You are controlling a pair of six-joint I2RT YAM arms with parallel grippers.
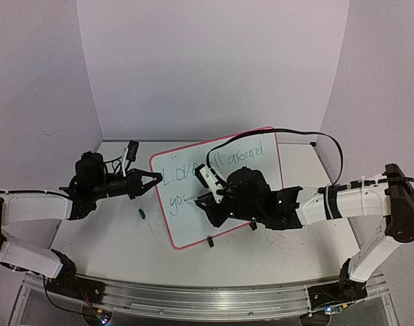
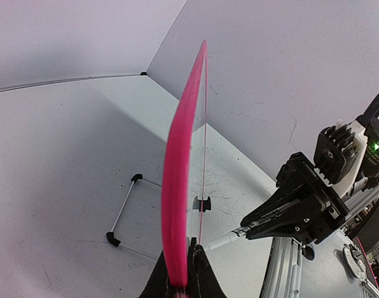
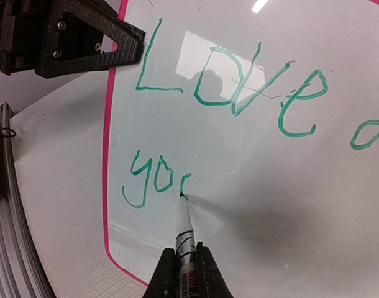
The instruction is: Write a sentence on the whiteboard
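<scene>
With the left gripper (image 1: 155,180) clamped on the rim of the whiteboard (image 3: 251,205) at mid-counter (image 1: 105,238) and the right gripper (image 3: 182,268) closed on the marker (image 3: 185,226), apply light, even tip pressure and complete the "you" of the sentence (image 3: 233,87) beside the written "yo".

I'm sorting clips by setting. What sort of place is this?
Probably a robotics lab cell: plain white walls box in a scuffed table, two arms are bolted to its near rail, and a held marker touches a whiteboard.
</scene>
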